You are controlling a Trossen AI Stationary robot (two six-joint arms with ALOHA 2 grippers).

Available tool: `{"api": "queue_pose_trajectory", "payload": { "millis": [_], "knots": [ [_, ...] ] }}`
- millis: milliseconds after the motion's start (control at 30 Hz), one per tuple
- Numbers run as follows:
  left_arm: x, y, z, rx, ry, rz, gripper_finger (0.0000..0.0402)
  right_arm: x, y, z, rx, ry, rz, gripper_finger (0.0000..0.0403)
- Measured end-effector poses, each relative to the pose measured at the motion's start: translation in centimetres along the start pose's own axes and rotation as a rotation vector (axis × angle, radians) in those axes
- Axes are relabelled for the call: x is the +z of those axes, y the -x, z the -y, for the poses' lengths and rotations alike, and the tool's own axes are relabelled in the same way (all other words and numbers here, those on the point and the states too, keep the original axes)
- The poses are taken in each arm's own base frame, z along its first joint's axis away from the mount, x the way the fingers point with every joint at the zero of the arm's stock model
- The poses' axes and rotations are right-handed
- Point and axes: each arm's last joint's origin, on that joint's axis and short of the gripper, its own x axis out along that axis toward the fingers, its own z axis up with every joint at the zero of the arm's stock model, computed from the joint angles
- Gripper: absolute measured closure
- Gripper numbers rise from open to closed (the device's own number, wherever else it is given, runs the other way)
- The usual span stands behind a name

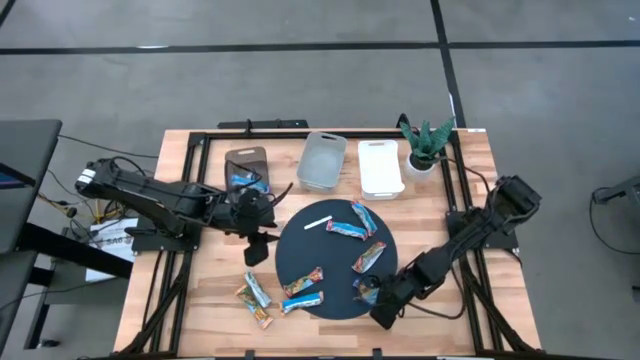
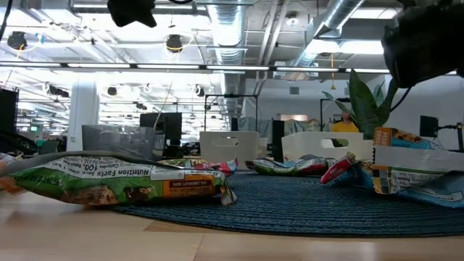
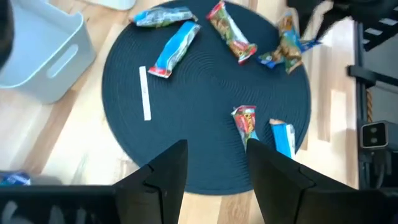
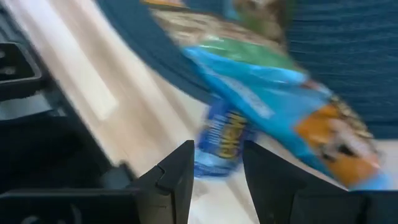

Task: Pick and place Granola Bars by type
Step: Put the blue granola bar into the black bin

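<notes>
Blue-wrapped bar [image 4: 261, 93] lies between the right gripper's parted fingers, at the round dark mat's [image 1: 330, 262] near edge. Left gripper [image 1: 262, 240] hovers by the mat's left side, fingers apart, empty. Other bars [image 1: 346, 229] lie scattered on the mat.

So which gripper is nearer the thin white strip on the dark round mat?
Left. The left gripper sits just off the mat's left edge, close to the white strip. The right gripper is at the mat's opposite, lower-right edge.
</notes>
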Motion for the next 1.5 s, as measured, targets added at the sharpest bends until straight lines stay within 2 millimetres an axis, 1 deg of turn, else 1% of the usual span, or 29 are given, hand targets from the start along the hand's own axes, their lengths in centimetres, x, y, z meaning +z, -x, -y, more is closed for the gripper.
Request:
{"api": "queue_pose_trajectory", "payload": {
  "millis": [167, 333, 433, 567, 633, 733, 900, 933, 1067, 1133, 1267, 1333, 1400, 1500],
  "knots": [
    [0.0, 0.2, -0.1, 0.004, 0.004, 0.003, 0.0244, 0.0, -0.3, -0.2, 0.016, 0.001, 0.0, 0.0275],
    [0.0, 0.3, -0.1, 0.005, 0.005, 0.008, 0.0244, 0.0, -0.3, 0.2, -0.023, -0.003, -0.007, 0.0275],
    [0.0, 0.3, -0.1, 0.007, 0.005, 0.01, 0.0244, 0.1, -0.9, 0.5, -0.046, -0.007, -0.014, 0.0275],
    [0.0, 0.3, -0.1, 0.007, 0.007, 0.009, 0.0244, 0.1, -1.8, 0.3, -0.033, -0.008, -0.038, 0.0276],
    [0.0, 0.3, -0.1, 0.007, 0.011, 0.009, 0.0244, 0.1, -1.9, 0.3, -0.032, -0.006, -0.035, 0.028],
    [0.0, 0.3, -0.1, 0.004, 0.012, 0.008, 0.0244, 0.3, -1.6, 0.2, -0.044, -0.005, -0.019, 0.0308],
    [0.0, 0.3, -0.1, 0.004, 0.012, 0.008, 0.0244, 0.6, -1.0, -0.3, -0.065, 0.059, -0.004, 0.0387],
    [0.0, 0.3, -0.1, 0.004, 0.012, 0.008, 0.0244, 0.7, -1.0, -0.5, -0.065, 0.071, -0.005, 0.0393],
    [0.0, 0.3, -0.1, 0.003, 0.012, 0.008, 0.0244, 1.2, -0.6, -1.2, -0.049, 0.101, 0.0, 0.0396],
    [0.0, 0.2, -0.1, 0.003, 0.012, 0.008, 0.0244, 1.5, 0.2, -2.0, -0.016, 0.154, 0.009, 0.04],
    [0.0, 0.2, -0.1, -0.005, 0.017, 0.007, 0.0244, 2.4, 2.9, -4.0, 0.091, 0.272, 0.045, 0.0402],
    [0.1, 0.2, 0.0, -0.01, 0.019, 0.014, 0.0244, 2.9, 4.5, -4.7, 0.133, 0.338, 0.078, 0.0402],
    [0.1, 0.2, 0.0, -0.012, 0.021, 0.017, 0.0244, 3.8, 6.6, -5.3, 0.184, 0.386, 0.141, 0.0402],
    [0.5, 0.3, 0.2, -0.034, 0.029, 0.058, 0.0244, 5.4, 9.7, -5.6, 0.2, 0.398, 0.268, 0.0402]
  ]
}}
